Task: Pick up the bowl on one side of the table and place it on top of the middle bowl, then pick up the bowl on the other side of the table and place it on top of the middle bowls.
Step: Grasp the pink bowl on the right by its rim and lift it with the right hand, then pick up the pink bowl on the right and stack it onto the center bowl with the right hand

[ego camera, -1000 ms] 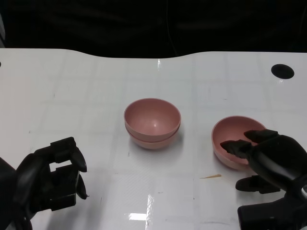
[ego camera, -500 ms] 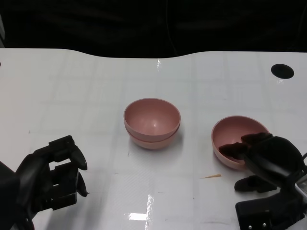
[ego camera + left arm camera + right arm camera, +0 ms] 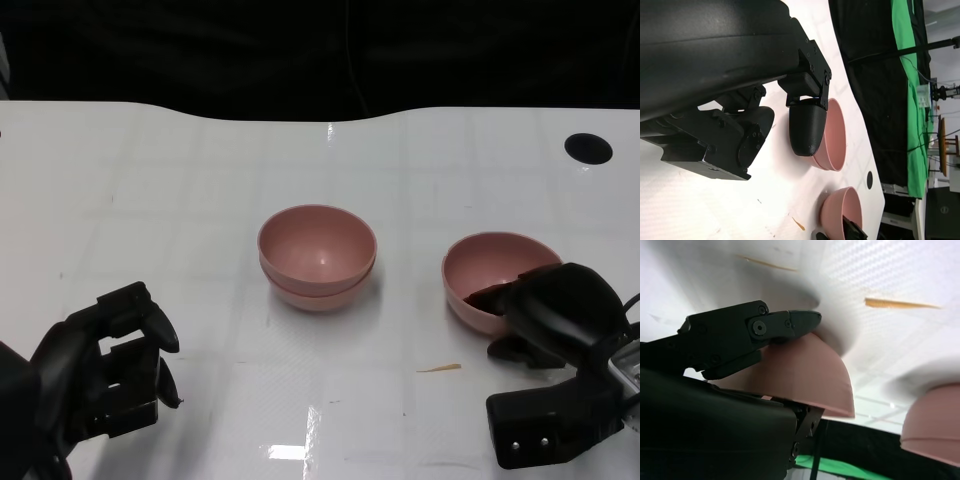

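Head view, from the left: the black left hand [image 3: 105, 365] rests low over the glossy white table [image 3: 180, 190] near its front edge, fingers curled inward with nothing between them. It sits well apart from every bowl.

At the table's middle stands a stack of two pink plastic bowls [image 3: 318, 256], one nested in the other. The upper bowl's hollow holds nothing. In the left wrist view the same stack [image 3: 832, 135] shows beyond a black fingertip, untouched.

Just right of and nearer than the stack lies a thin orange sliver [image 3: 440, 369] on the table.

Further right sits the single pink plastic bowl [image 3: 490, 275], upright. The black right hand [image 3: 545, 310] grips its near rim: fingers reach over the edge into the hollow, and the right wrist view shows a finger [image 3: 790, 322] pressed against the outer wall of the bowl [image 3: 805, 375].

A round black hole [image 3: 589, 148] marks the far right corner. No writing can be read anywhere.
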Motion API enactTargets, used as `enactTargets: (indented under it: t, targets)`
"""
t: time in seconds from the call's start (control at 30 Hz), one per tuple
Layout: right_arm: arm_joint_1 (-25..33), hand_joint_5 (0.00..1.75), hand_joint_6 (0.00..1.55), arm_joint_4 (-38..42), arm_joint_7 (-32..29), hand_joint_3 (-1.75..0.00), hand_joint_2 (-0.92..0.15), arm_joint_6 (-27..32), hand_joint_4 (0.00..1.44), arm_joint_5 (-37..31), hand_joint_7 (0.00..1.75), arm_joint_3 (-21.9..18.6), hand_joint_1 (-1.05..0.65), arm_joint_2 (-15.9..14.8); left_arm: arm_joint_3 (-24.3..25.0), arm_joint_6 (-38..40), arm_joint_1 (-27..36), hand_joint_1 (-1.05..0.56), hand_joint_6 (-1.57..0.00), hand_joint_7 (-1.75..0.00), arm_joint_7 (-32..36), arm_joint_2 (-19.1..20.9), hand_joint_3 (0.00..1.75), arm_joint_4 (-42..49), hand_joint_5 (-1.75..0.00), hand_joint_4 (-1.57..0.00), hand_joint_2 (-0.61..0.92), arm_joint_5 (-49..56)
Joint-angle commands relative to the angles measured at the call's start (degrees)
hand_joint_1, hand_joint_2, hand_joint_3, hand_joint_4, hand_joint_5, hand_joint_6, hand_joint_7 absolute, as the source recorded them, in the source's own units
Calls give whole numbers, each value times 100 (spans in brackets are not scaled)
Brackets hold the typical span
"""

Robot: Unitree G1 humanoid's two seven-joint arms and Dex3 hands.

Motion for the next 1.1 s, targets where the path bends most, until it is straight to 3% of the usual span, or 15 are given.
enactTargets:
  t: [0.03,0.07,0.13,0.2,0.4,0.7,0.97,1.1]
  targets:
    - [-59,156,114,307,-240,-16,-92,-408,72,172,35,66,-23,-35,74,91,1,35,-64,-175,89,30,114,-33,-175,-82,84,29]
    - [-84,167,89,340,-316,-18,-92,-489,72,182,99,82,-22,-57,69,161,7,35,-64,-175,127,33,114,-70,-175,-82,84,52]
    - [-113,173,68,313,-552,-22,-92,-596,74,143,148,105,-22,-120,76,228,11,35,-63,-175,142,27,114,-106,-175,-81,85,38]
    - [-145,174,59,275,-734,-24,-92,-692,76,117,169,113,-22,-179,79,263,13,36,-61,-175,160,16,114,-130,-175,-80,85,29]
    - [-216,175,53,242,-920,-28,-92,-792,76,59,175,138,-22,-268,94,293,10,36,-61,-175,182,-22,112,-145,-175,-81,86,8]
    - [-473,175,55,-607,-204,-35,-92,-1039,77,654,175,-359,-20,-558,77,288,0,39,-61,-175,244,-54,114,-172,-175,-81,87,118]
    - [-825,175,57,-919,317,-39,-92,-1007,79,985,175,-583,-25,-496,30,277,21,40,-61,-175,329,-111,113,-248,-175,-80,87,212]
    - [-1028,175,57,-1061,490,-29,-90,-959,79,914,175,-487,-28,-386,24,337,18,39,-61,-175,342,-119,112,-268,-175,-80,87,227]
